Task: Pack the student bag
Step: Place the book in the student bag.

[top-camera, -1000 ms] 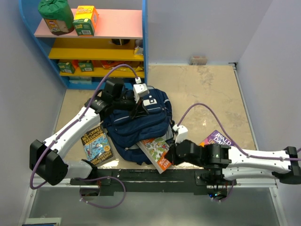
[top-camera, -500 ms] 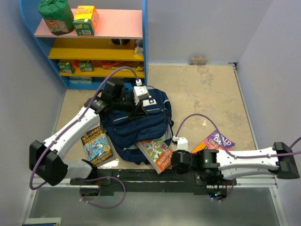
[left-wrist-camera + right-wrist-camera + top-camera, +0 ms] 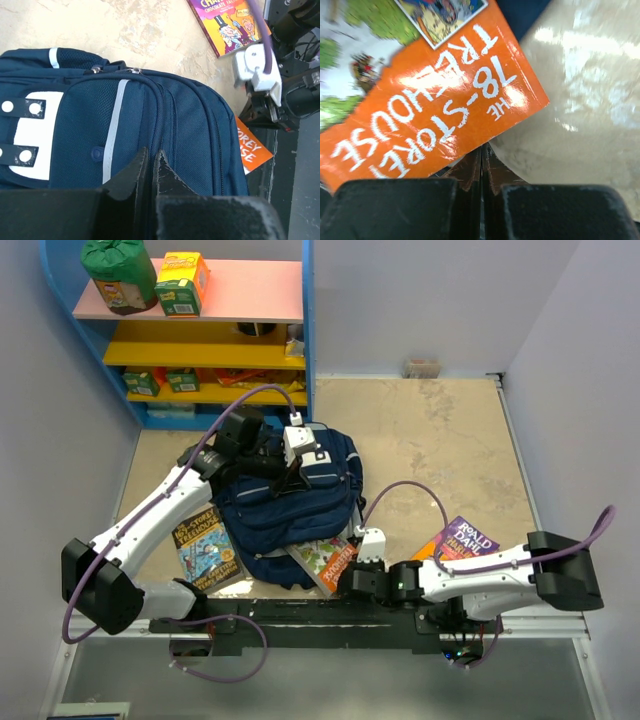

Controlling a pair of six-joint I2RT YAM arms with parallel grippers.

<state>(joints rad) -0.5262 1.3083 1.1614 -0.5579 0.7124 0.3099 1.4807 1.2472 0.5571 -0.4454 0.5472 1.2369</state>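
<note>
The navy student bag (image 3: 290, 515) lies mid-table, its white patch (image 3: 314, 457) at the far end. My left gripper (image 3: 290, 478) sits on the bag's upper part, shut, pinching a fold of the bag fabric (image 3: 190, 125); in the left wrist view its tips (image 3: 151, 152) meet beside the light stripe. An orange "78-Storey Treehouse" book (image 3: 325, 560) pokes out from under the bag's near edge. My right gripper (image 3: 347, 582) is shut, with nothing between its fingers. In the right wrist view its tips (image 3: 482, 147) press against the book (image 3: 420, 100) at its lower edge.
A blue-covered book (image 3: 205, 545) lies left of the bag under the left arm. A purple Roald Dahl book (image 3: 462, 538) lies to the right, behind the right arm. The blue shelf unit (image 3: 200, 330) holding cartons stands at the back left. A small box (image 3: 423, 367) sits by the far wall.
The right arm has come down, its shut gripper now against the orange book at the bag's near edge. The left gripper and the bag's top have barely moved.
</note>
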